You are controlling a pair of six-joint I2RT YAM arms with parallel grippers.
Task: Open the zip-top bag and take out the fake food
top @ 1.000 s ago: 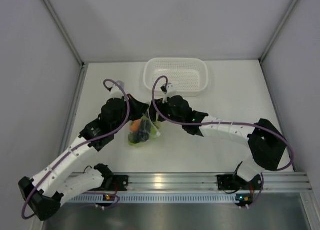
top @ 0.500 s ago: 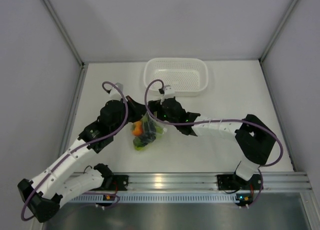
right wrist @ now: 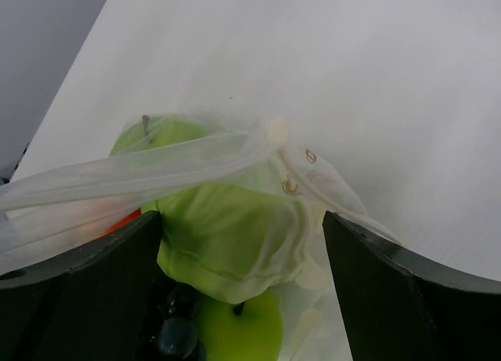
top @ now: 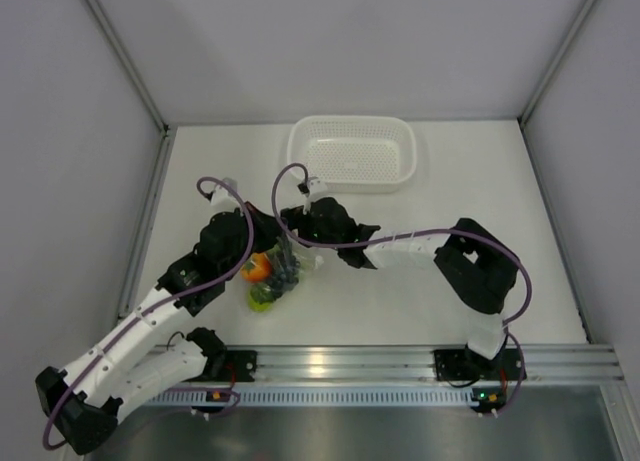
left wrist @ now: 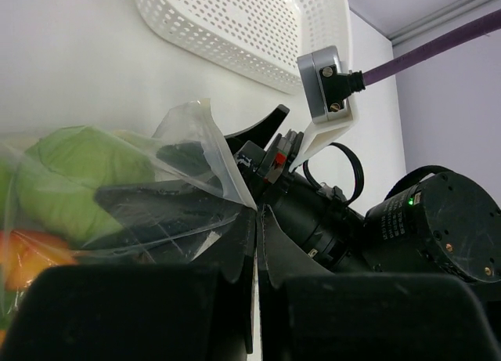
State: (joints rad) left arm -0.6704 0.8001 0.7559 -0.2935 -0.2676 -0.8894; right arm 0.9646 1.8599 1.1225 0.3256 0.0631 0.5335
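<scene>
In left end effector's (left wrist: 257, 220) pinch: zip-top bag (left wrist: 188, 153) | right end effector (right wrist: 243, 220) spread around it

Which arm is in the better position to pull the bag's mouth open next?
Right, probably. The right fingers are open, with the zip strip of the bag just ahead of them, so they could close on it. The left fingers are shut on the bag's edge.

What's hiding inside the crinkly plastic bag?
The zip-top bag holds green fruits, an orange-red one and dark grapes. Whatever lies beneath them is hidden by fruit and crinkly plastic.
</scene>
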